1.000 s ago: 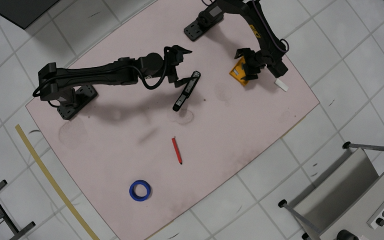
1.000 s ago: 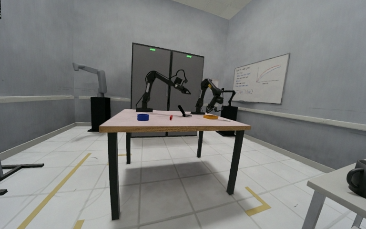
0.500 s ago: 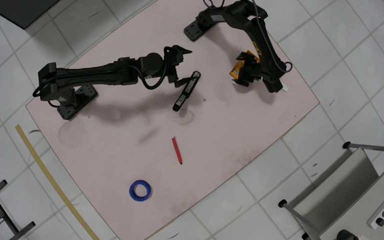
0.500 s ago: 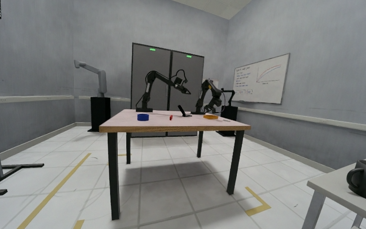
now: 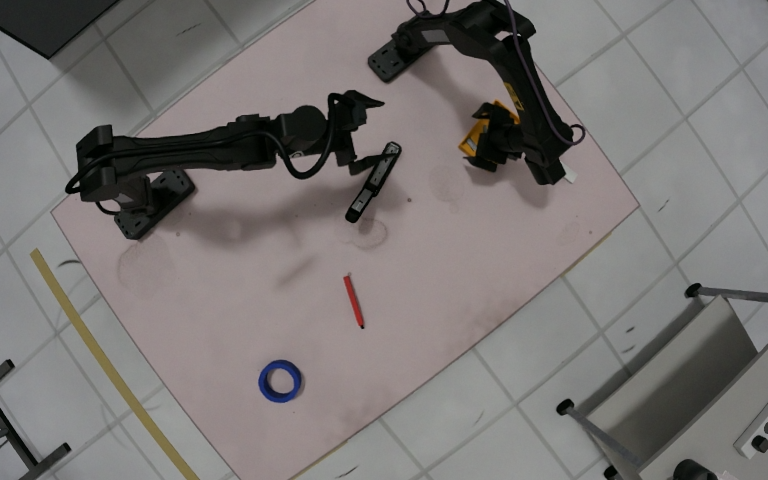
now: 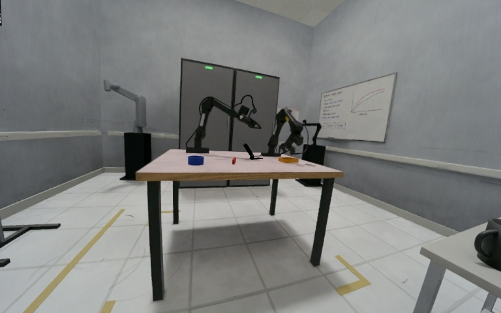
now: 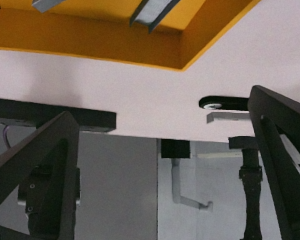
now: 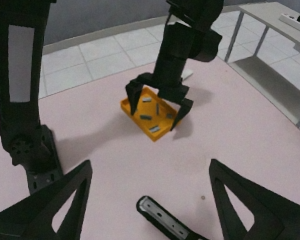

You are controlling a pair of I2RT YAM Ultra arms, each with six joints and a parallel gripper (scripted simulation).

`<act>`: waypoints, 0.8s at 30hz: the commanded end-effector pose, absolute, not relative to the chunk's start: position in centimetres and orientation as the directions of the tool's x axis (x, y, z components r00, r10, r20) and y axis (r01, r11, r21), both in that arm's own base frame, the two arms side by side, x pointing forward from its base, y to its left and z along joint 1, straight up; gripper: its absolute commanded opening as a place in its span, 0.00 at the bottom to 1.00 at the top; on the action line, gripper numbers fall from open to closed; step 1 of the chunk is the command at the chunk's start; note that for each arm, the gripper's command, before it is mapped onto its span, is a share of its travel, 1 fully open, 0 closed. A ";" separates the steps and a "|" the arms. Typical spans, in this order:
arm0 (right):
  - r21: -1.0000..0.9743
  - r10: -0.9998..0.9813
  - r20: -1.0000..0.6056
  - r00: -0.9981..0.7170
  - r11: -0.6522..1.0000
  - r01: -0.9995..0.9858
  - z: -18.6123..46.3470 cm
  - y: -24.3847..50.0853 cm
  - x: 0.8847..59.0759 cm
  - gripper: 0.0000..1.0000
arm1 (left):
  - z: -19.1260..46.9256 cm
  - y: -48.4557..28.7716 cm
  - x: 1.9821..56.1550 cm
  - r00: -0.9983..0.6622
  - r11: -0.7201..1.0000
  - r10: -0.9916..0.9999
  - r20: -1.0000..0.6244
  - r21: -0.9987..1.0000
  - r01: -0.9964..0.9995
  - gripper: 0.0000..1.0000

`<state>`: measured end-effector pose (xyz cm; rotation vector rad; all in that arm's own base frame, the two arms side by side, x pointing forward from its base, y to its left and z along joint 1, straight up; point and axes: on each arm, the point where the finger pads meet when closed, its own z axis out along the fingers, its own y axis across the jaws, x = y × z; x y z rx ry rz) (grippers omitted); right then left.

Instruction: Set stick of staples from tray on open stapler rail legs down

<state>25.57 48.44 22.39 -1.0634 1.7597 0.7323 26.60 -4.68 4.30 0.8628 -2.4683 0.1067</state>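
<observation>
The orange tray point(image 5: 463, 146) point(image 6: 288, 160) point(image 7: 90, 36) point(image 8: 154, 138) holds several grey staple sticks point(image 7: 155, 12) point(image 8: 146, 117). My left gripper point(image 5: 472, 136) point(image 7: 156, 107) point(image 8: 151, 122) is open and empty over the tray, covering part of it in the top view. The black stapler point(image 5: 376, 178) point(image 6: 249, 152) point(image 7: 223, 103) point(image 8: 162, 217) stands open on the table, its upper arm raised. No staple stick can be made out on its rail. My right gripper point(image 5: 389, 129) point(image 6: 259, 128) point(image 8: 151, 165) is open and empty, raised above the table near the stapler's far end.
A white block point(image 5: 569, 174) point(image 6: 310, 164) point(image 8: 187, 74) lies beyond the tray, partly under the left arm in the top view. A red marker point(image 5: 353, 301) point(image 6: 234, 160) and a blue tape roll point(image 5: 262, 381) point(image 6: 195, 160) are on the table, away from both grippers.
</observation>
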 end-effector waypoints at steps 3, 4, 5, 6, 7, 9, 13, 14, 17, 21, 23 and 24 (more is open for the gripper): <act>0.027 -0.307 -0.934 -0.182 0.449 -0.893 24.3 48.9 25.7 1.00 | 4.8 -4.3 26.9 -0.693 0.822 -0.529 0.489 0.095 -0.561 1.00; 0.027 -0.307 -0.934 -0.182 0.449 -0.893 24.3 48.9 25.7 1.00 | 4.8 -4.2 26.8 -0.711 0.842 -0.504 0.491 0.095 -0.531 1.00; 0.027 -0.307 -0.934 -0.182 0.449 -0.893 24.3 48.9 25.7 1.00 | 4.9 -4.0 26.7 -0.729 0.862 -0.476 0.492 0.095 -0.498 1.00; 0.027 -0.307 -0.934 -0.182 0.449 -0.893 24.3 48.9 25.7 1.00 | 4.9 -3.7 26.7 -0.754 0.888 -0.435 0.492 0.094 -0.451 1.00; 0.027 -0.307 -0.934 -0.182 0.449 -0.893 24.3 48.9 25.7 1.00 | 5.0 -3.5 26.9 -0.777 0.910 -0.394 0.491 0.092 -0.403 1.00; 0.027 -0.307 -0.934 -0.182 0.449 -0.893 24.3 48.9 25.7 1.00 | 5.0 -3.2 27.6 -0.825 0.954 -0.293 0.484 0.086 -0.288 1.00; 0.027 -0.307 -0.934 -0.182 0.449 -0.893 24.3 48.9 25.7 1.00 | 5.0 -2.9 28.7 -0.871 0.989 -0.146 0.469 0.078 -0.123 1.00; 0.027 -0.307 -0.934 -0.182 0.449 -0.893 24.3 48.9 25.7 1.00 | 5.0 -2.8 29.0 -0.878 0.994 -0.106 0.466 0.077 -0.079 1.00; 0.027 -0.307 -0.934 -0.182 0.449 -0.893 24.3 48.9 25.7 1.00 | 5.0 -2.5 29.8 -0.891 0.996 0.011 0.455 0.075 0.051 1.00; 0.027 -0.307 -0.934 -0.182 0.449 -0.893 24.3 48.9 25.7 1.00 | 4.8 -2.3 30.6 -0.895 0.986 0.103 0.435 0.074 0.149 1.00; 0.027 -0.307 -0.934 -0.182 0.449 -0.893 24.3 48.9 25.7 1.00 | 4.7 -2.1 31.6 -0.888 0.963 0.203 0.413 0.078 0.257 1.00; 0.027 -0.307 -0.934 -0.182 0.449 -0.893 24.3 48.9 25.7 1.00 | 4.7 -2.1 31.9 -0.881 0.953 0.238 0.409 0.079 0.294 1.00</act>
